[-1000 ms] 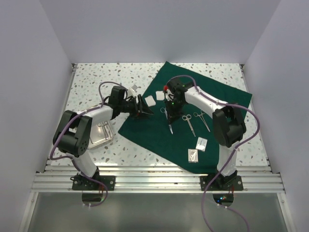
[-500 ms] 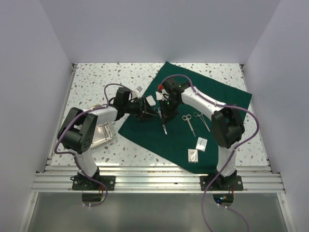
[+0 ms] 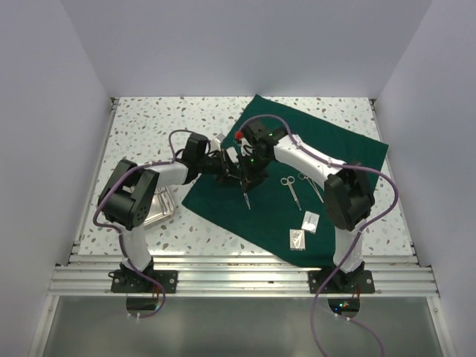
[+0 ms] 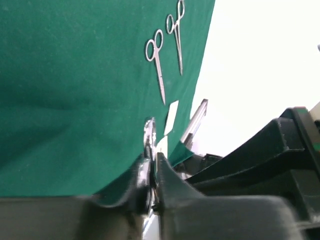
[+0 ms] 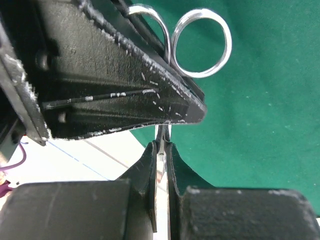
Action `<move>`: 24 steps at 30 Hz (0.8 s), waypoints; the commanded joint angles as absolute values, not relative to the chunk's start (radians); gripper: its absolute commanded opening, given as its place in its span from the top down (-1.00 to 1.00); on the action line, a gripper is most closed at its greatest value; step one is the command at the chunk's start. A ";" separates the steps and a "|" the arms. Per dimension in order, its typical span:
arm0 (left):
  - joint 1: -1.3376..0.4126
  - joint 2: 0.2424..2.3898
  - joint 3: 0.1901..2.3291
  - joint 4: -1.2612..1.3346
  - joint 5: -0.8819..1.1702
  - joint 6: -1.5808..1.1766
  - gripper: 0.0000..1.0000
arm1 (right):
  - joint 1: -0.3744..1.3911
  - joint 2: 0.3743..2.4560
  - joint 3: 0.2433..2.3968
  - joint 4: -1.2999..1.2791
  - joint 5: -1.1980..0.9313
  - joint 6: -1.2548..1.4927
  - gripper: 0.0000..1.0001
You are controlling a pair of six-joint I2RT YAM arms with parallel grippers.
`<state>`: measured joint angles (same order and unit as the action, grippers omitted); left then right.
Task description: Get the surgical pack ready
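Steel scissors (image 3: pixel 246 195) are hanging over the green cloth (image 3: pixel 327 141), clamped in your right claw (image 5: pixel 160 148); left claw (image 4: pixel 152 164) seems to be pinching their ring. Forceps (image 3: pixel 291 190) lying beside; tray (image 3: pixel 163 206) to the left of left claw, wrapping pending.

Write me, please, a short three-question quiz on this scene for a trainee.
1. True or false: the small shiny steel tray rests on the dark green cloth.
2. How many silver ring-handled instruments lie flat in plain view on the cloth? A one, B two, C four.
3. What do the right gripper's jaws pinch?
Key: 1 false, the tray sits on the speckled table. 2 B. 3 silver scissors.
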<state>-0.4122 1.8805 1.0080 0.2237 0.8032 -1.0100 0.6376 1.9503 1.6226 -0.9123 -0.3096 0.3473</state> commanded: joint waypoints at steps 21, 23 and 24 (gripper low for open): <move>0.190 1.474 1.043 -0.681 0.427 -0.282 1.00 | 0.594 1.893 1.681 -1.002 -0.270 0.322 0.21; 0.198 1.471 1.051 -0.702 0.371 -0.288 1.00 | 0.591 1.902 1.687 -1.003 -0.276 0.324 0.21; 0.199 1.468 1.054 -0.704 0.348 -0.291 1.00 | 0.589 1.904 1.689 -1.006 -0.278 0.322 0.21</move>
